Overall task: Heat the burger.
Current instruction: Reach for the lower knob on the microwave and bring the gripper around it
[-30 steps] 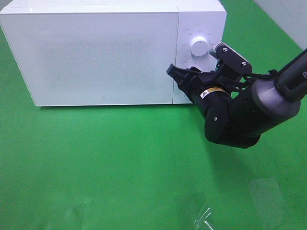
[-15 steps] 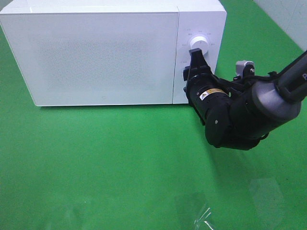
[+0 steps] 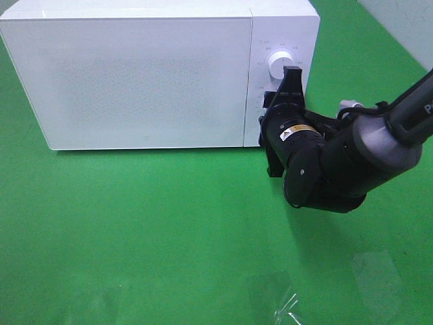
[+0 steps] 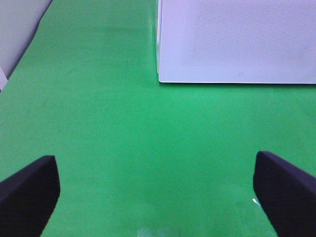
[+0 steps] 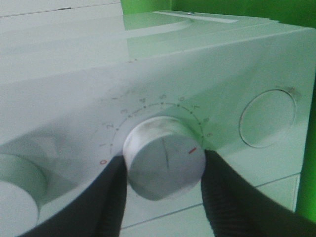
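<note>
The burger is out of view; the white microwave [image 3: 145, 74] stands at the back with its door closed. My right gripper [image 3: 281, 91] is pressed against the control panel just below the upper dial [image 3: 280, 64]. In the right wrist view its black fingers [image 5: 111, 192] sit on both sides of a round timer knob [image 5: 163, 165], shut on it. That knob's red mark points near the high end of its number scale. My left gripper [image 4: 155, 197] hovers open over bare green cloth in front of the microwave's left corner [image 4: 160, 74], with nothing between its fingers.
A round push button [image 5: 266, 118] sits beside the gripped knob. A crumpled piece of clear film [image 3: 287, 305] lies on the green cloth [image 3: 135, 230] near the front edge. A pale wall [image 3: 406, 27] borders the far right.
My right gripper has rolled from lying sideways to standing upright and has moved from the door's edge onto the control panel, closing around the knob. The left gripper has not visibly moved.
</note>
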Robot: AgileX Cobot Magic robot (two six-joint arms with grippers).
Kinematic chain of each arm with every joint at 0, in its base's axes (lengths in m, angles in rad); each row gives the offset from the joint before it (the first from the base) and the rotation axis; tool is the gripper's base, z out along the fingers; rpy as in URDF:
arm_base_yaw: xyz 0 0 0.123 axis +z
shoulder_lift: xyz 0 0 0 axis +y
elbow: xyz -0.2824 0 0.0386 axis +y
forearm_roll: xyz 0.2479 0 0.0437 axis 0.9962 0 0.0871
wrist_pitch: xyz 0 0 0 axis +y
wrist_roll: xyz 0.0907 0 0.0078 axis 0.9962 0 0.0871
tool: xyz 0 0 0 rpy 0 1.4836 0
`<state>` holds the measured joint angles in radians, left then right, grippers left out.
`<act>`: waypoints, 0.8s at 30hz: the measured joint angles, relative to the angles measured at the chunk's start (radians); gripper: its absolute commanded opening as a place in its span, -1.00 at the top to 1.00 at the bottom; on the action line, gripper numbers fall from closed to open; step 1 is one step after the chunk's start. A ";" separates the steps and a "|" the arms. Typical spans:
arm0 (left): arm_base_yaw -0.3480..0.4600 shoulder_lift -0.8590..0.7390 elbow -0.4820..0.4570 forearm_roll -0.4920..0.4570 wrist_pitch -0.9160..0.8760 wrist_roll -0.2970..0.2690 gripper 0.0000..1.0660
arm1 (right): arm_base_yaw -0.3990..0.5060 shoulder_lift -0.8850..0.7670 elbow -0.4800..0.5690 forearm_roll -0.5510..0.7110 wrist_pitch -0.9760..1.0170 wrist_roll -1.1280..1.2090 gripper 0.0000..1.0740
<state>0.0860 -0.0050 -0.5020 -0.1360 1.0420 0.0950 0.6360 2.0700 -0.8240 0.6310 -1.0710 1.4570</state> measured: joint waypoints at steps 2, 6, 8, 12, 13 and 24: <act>0.000 0.000 0.000 0.000 0.000 0.000 -0.87 | 0.000 0.000 -0.001 0.002 0.000 0.002 1.00; 0.000 0.000 0.000 0.000 0.000 0.000 -0.87 | 0.001 0.000 -0.001 0.002 0.000 0.003 1.00; 0.000 0.000 0.000 0.000 0.000 0.000 -0.87 | 0.001 0.000 -0.001 0.003 0.000 0.003 1.00; 0.000 0.000 0.000 0.000 0.000 0.000 -0.87 | 0.002 0.000 -0.002 0.008 0.000 0.003 0.89; 0.000 0.000 0.000 0.000 0.000 0.000 -0.87 | 0.002 0.000 -0.002 0.008 0.000 0.003 0.89; 0.000 0.000 0.000 0.000 0.000 0.000 -0.87 | 0.007 -0.011 -0.007 0.056 0.024 -0.015 0.19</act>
<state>0.0860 -0.0050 -0.5020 -0.1360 1.0420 0.0950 0.6430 2.0590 -0.8310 0.6870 -1.0470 1.4420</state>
